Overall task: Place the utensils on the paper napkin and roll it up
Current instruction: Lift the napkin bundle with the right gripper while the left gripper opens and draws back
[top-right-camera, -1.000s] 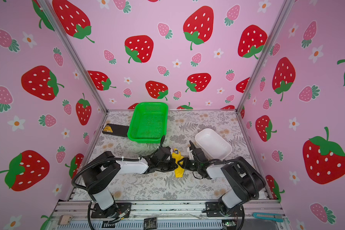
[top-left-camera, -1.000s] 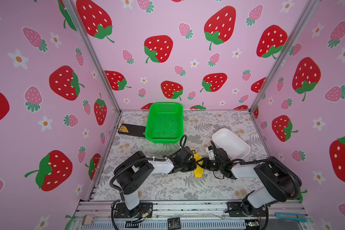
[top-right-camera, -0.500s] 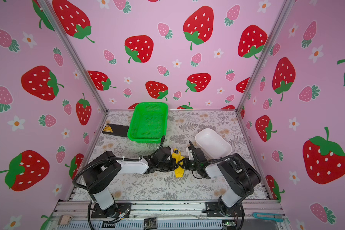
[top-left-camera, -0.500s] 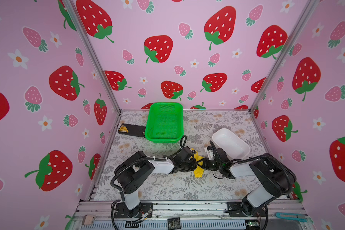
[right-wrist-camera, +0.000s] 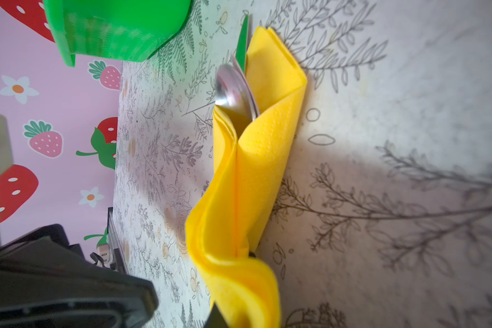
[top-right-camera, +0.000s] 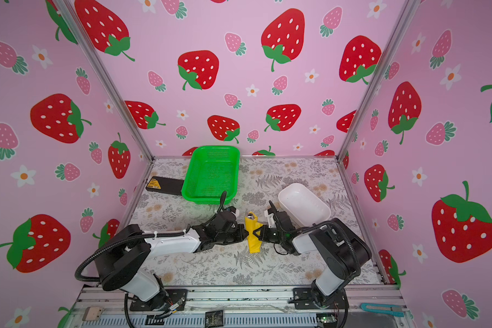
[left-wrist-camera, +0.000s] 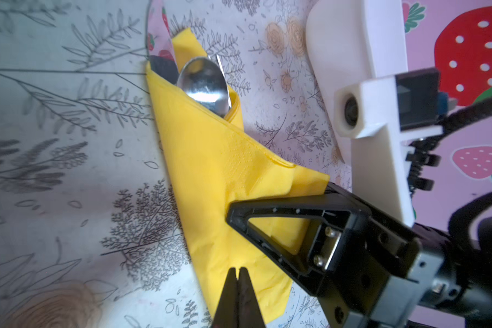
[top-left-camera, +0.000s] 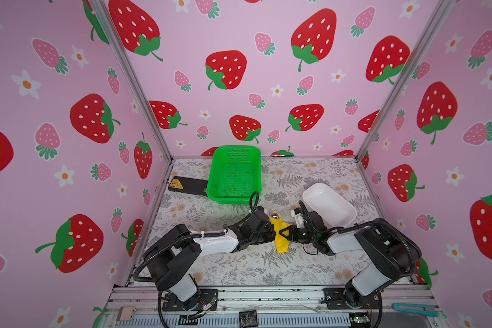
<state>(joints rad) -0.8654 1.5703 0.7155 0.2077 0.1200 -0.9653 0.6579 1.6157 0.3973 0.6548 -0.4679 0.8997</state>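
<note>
Right gripper [left-wrist-camera: 235,219]: jaws clenched on a loose flap of the thin bright yellow paper napkin [left-wrist-camera: 216,170], flap raised off the table. Left gripper [left-wrist-camera: 237,279]: jaws pressed together, tips at the napkin's edge; whether paper is caught between them, cannot tell.

Napkin lies mid-table between both grippers, folded loosely around the shiny silver metal utensils [left-wrist-camera: 203,85]; a spoon bowl [right-wrist-camera: 233,91] pokes from the open end.

Risks (judgement): soft embossed tissue may tear at the pinch if pulled hard; smooth steel could slide out the open mouth if the bundle tilts; fold may spring open on release.

Surface: matte fern-printed table cover [left-wrist-camera: 68,147]. Perforated green plastic basket [top-left-camera: 233,173] and glossy white oblong dish [top-left-camera: 328,206] stand farther back, clear of the bundle.
</note>
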